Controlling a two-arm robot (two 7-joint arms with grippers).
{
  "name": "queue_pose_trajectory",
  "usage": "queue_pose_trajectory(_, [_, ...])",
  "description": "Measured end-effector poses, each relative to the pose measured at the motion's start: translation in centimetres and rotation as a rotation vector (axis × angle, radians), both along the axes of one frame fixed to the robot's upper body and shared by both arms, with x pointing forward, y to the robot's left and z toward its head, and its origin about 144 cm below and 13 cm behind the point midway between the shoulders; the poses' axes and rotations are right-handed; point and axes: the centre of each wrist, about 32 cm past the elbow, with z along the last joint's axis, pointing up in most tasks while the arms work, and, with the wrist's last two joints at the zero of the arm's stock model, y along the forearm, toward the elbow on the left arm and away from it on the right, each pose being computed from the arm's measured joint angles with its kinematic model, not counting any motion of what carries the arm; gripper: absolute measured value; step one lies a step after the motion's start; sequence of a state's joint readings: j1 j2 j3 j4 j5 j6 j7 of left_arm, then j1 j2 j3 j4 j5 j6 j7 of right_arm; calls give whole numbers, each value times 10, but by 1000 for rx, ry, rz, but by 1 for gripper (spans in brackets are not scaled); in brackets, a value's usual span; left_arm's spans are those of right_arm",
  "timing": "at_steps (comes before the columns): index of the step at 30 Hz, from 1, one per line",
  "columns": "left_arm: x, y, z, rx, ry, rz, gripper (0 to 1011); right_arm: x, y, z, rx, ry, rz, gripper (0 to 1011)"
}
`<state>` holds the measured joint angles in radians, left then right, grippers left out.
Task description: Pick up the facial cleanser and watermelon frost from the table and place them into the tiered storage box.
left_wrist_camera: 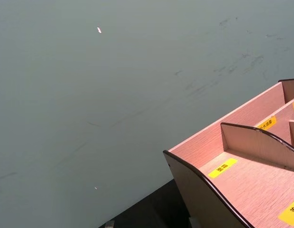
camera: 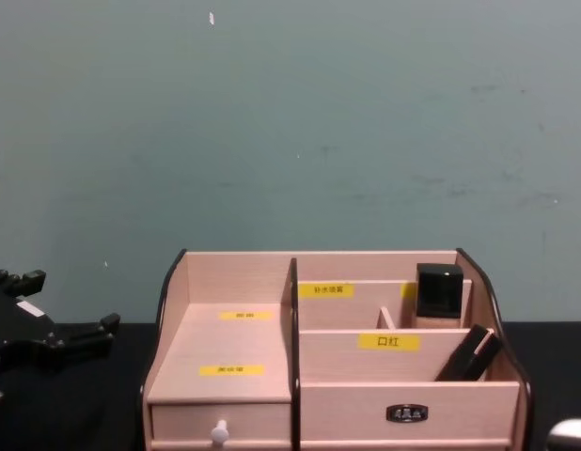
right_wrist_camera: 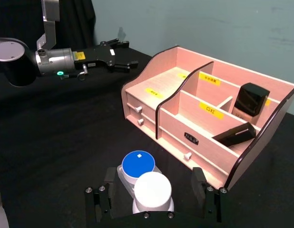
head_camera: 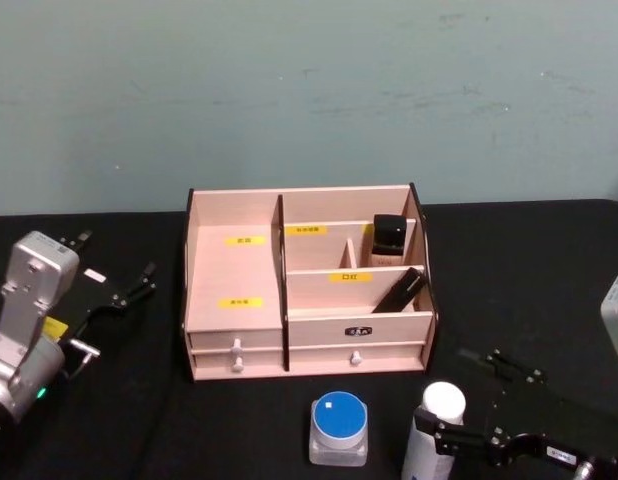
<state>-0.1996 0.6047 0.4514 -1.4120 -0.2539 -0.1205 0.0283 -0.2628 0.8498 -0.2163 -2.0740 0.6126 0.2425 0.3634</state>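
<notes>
One box (head_camera: pixel 234 270) centre; one jar (head_camera: pixel 339 420), one cleanser (head_camera: pixel 444 402) below. Right gripper (right_wrist_camera: pixel 151 197) spread astride cleanser; left gripper (head_camera: pixel 117 258) spread, left edge.

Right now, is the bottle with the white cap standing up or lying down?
Standing up. The white-capped bottle has its round cap facing upward with its body straight below, and it sits inside the open right tool.

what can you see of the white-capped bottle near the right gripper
The white-capped bottle stands upright on the black table, in front of the right end of the tiered storage box and apart from the blue-lidded jar to its left. It has a round, smooth white cap and a pale, plastic-looking body. The right gripper has its open fingers either side of it; whether they touch it is unclear.
</notes>
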Motion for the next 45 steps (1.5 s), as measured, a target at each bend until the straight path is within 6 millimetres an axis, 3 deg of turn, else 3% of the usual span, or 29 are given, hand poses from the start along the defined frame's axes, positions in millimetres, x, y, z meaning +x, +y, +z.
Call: queue_pose_trajectory(45, [0,0,0,0,0,0,1010,9,6,-45,-34,118,-15,1002])
